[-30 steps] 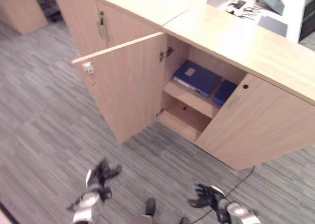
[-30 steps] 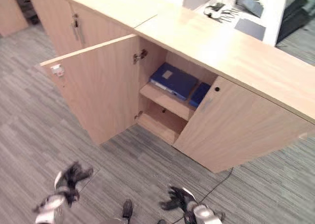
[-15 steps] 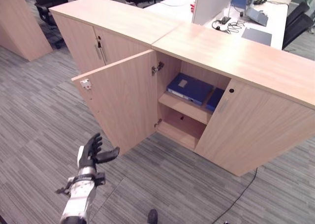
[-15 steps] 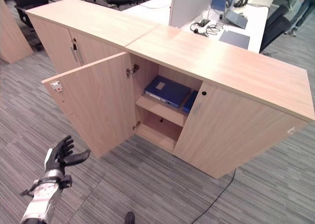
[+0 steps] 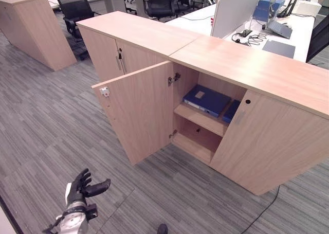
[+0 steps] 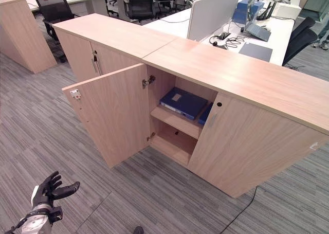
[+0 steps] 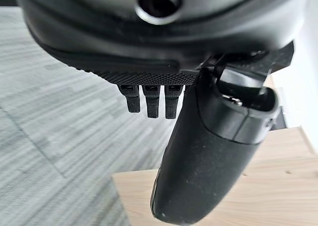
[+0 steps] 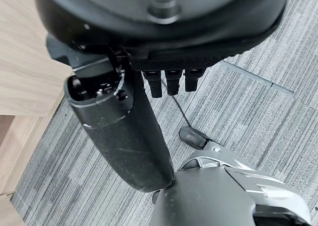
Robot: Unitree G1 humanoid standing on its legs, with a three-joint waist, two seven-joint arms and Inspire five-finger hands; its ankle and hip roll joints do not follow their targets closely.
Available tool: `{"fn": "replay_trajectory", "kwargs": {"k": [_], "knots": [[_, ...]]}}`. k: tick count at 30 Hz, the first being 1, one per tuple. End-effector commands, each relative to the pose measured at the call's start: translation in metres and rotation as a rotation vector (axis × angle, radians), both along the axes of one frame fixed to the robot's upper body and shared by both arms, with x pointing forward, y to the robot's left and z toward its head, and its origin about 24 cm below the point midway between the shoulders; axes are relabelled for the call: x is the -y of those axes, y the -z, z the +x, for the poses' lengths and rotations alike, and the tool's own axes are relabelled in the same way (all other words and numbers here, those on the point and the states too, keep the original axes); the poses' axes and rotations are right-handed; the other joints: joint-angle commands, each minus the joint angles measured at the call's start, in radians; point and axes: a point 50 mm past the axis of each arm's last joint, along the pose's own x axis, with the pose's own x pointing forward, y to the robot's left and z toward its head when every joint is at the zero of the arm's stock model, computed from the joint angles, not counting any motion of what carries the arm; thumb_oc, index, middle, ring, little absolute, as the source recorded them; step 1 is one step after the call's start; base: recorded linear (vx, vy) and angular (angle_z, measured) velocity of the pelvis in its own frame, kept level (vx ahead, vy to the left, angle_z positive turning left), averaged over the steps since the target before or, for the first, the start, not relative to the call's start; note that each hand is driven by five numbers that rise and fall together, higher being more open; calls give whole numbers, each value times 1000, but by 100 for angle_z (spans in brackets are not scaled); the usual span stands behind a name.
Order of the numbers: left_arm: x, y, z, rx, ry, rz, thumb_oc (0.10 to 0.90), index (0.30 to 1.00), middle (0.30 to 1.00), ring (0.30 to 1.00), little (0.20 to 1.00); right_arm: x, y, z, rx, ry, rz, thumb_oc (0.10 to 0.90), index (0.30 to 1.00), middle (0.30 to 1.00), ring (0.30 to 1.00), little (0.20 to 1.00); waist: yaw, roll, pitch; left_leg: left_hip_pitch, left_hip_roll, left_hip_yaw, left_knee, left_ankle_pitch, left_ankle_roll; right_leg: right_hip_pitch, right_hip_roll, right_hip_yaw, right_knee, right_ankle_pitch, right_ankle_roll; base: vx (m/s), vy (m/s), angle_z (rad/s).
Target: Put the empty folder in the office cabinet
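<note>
Left hand (image 5: 78,189) hung low over carpet (image 5: 46,131), fingers (image 5: 82,178) spread, holding nothing. Right hand (image 8: 124,131) likewise empty, fingers straight. Well beyond fingers, cabinet (image 5: 247,69) door (image 5: 141,108) stood open; blue folder (image 5: 206,100) lay flat on upper shelf (image 5: 198,118).

Left hand (image 5: 79,189) low in lower left of left eye view, fingers spread straight, thumb out, holding nothing. Right hand (image 8: 130,131) in its wrist view: thumb extended, fingers straight, empty.
</note>
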Motion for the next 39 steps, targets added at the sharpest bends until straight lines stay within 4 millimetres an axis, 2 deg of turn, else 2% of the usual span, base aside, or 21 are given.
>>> {"fn": "replay_trajectory", "kwargs": {"k": [1, 3, 4, 7, 8, 9, 10, 12, 14, 15, 17, 19, 20, 21, 22, 25, 27, 32, 35, 36, 39], "knots": [[-30, -74, 62, 242, 64, 232, 800, 900, 900, 900, 900, 17, -8, 22, 64, -42, -51, 800, 900, 900, 900, 900, -7, -40, 66, -14, 52, 118, 209, -169, -78, -3, -12, 25, 24, -56, -52, 12, 63, 4], [-38, -86, 71, 234, 88, 285, 800, 900, 900, 900, 900, 22, -10, 23, 58, -51, -66, 800, 900, 900, 900, 900, -17, -42, 64, -23, 86, 162, 203, -147, -80, 3, -18, 32, 16, -50, -46, 50, 92, -7], [-46, -95, 75, 232, 89, 314, 800, 900, 900, 900, 900, 28, -11, 23, 43, -65, -80, 800, 900, 900, 900, 900, -26, -48, 57, -30, 134, 185, 156, -121, -87, 0, -34, 44, 13, -43, -32, 78, 142, -28], [-56, -101, 75, 226, 75, 332, 800, 900, 900, 900, 900, 31, -12, 23, 35, -79, -89, 800, 900, 900, 900, 900, -28, -43, 58, -33, 189, 189, 78, -49, -104, -2, -39, 66, 17, -45, -23, 104, 165, -15], [-58, -106, 78, 236, 78, 332, 800, 900, 900, 900, 900, 38, -14, 22, 30, -73, -109, 800, 900, 900, 900, 900, -34, -28, 63, -52, 236, 176, 0, 11, -122, 1, -49, 88, 20, -50, -13, 68, 144, 7], [-58, -106, 79, 236, 78, 331, 800, 900, 900, 900, 900, 39, -15, 22, 30, -73, -110, 800, 900, 900, 900, 900, -32, -27, 62, -46, 239, 176, -10, 14, -126, 1, -46, 91, 23, -55, -14, 127, 350, -3], [-58, -104, 84, 217, 84, 325, 800, 900, 900, 900, 900, 44, -15, 17, 16, -52, -124, 800, 900, 900, 900, 900, -46, -6, 69, -100, 280, 186, -22, 22, -142, 11, -65, 101, 29, -62, -5, 115, 302, -9], [-56, -102, 88, 207, 92, 318, 800, 900, 900, 900, 900, 47, -16, 15, 8, -47, -134, 800, 900, 900, 900, 900, -48, 7, 71, -109, 297, 202, -22, 21, -153, 21, -72, 105, 33, -70, -1, 112, 271, 2], [-50, -97, 91, 203, 109, 282, 800, 900, 900, 900, 900, 49, -15, 6, -25, -33, -135, 800, 900, 900, 900, 900, -58, 52, 54, -88, 306, 229, -22, 30, -155, 24, -89, 99, 34, -47, 16, 146, 485, -37], [-47, -91, 92, 191, 117, 262, 800, 900, 900, 900, 900, 45, -13, -2, -52, -14, -122, 800, 900, 900, 900, 900, -69, 74, 24, -65, 274, 232, -22, 18, -151, 31, -134, 102, 31, -22, 42, 167, 523, -46], [-45, -87, 93, 180, 118, 246, 800, 900, 900, 900, 900, 44, -12, -5, -60, -3, -111, 800, 900, 900, 900, 900, -73, 74, 12, -51, 249, 242, -22, 7, -143, 36, -170, 106, 27, -3, 63, 221, 472, -10], [-46, -85, 93, 171, 117, 230, 800, 900, 900, 900, 900, 40, -10, -13, -76, 21, -88, 800, 900, 900, 900, 900, -80, 66, -3, -17, 189, 262, -22, -39, -104, 37, -238, 117, 34, 34, 93, 269, 619, -10], [-52, -88, 92, 155, 114, 237, 800, 900, 900, 900, 900, 37, -9, -14, -80, 30, -72, 800, 900, 900, 900, 900, -83, 50, -7, 10, 131, 287, -22, -78, -65, 13, -298, 135, 66, 87, 110, 186, 476, -31], [-52, -88, 92, 156, 114, 237, 800, 900, 900, 900, 900, 37, -9, -14, -80, 30, -72, 800, 900, 900, 900, 900, -81, 48, -7, 10, 129, 288, -22, -79, -64, 12, -300, 137, 66, 87, 112, 154, 533, -38], [-57, -92, 94, 145, 114, 253, 800, 900, 900, 900, 900, 35, -9, -6, -54, 28, -64, 800, 900, 900, 900, 900, -84, 41, -6, 25, 89, 312, -22, -103, -38, -12, -340, 142, 89, 145, 127, 55, 251, -31], [-61, -96, 98, 121, 132, 269, 800, 900, 900, 900, 900, 30, -8, 5, -19, 21, -52, 800, 900, 900, 900, 900, -82, 37, -7, 47, 55, 330, -22, -139, -26, -18, -372, 124, 108, 191, 148, 109, 330, -36], [-59, -107, 111, 118, 174, 292, 800, 900, 900, 900, 900, 21, -7, 17, 25, 15, -28, 800, 900, 900, 900, 900, -83, 34, -7, 55, 29, 353, -22, -162, -9, -20, -395, 57, 115, 239, 159, 78, 279, -12], [-54, -120, 128, 126, 210, 309, 800, 900, 900, 900, 900, 15, -6, 20, 34, 17, -6, 800, 900, 900, 900, 900, -88, 16, -11, 70, 9, 378, -22, -178, 4, -18, -410, -3, 113, 323, 170, 41, 117, -15], [-25, -141, 156, 232, 322, 333, 800, 900, 900, 900, 900, 16, -6, 18, 39, 39, -12, 800, 900, 900, 900, 900, -91, 3, -17, 73, 2, 383, -22, -189, 11, -16, -410, -25, 103, 371, 170, 23, 61, -13], [-25, -141, 156, 232, 323, 333, 800, 900, 900, 900, 900, 16, -6, 18, 39, 39, -12, 800, 900, 900, 900, 900, -90, 3, -17, 73, 2, 383, -22, -189, 11, -16, -410, -25, 103, 372, 170, 20, 56, -2], [7, -163, 169, 355, 466, 359, 800, 900, 900, 900, 900, 18, -6, 10, 24, 51, -16, 800, 900, 900, 900, 900, -93, -7, -20, 77, -3, 388, -22, -199, 16, -10, -411, -50, 96, 378, 170, 5, 6, -5]]}}
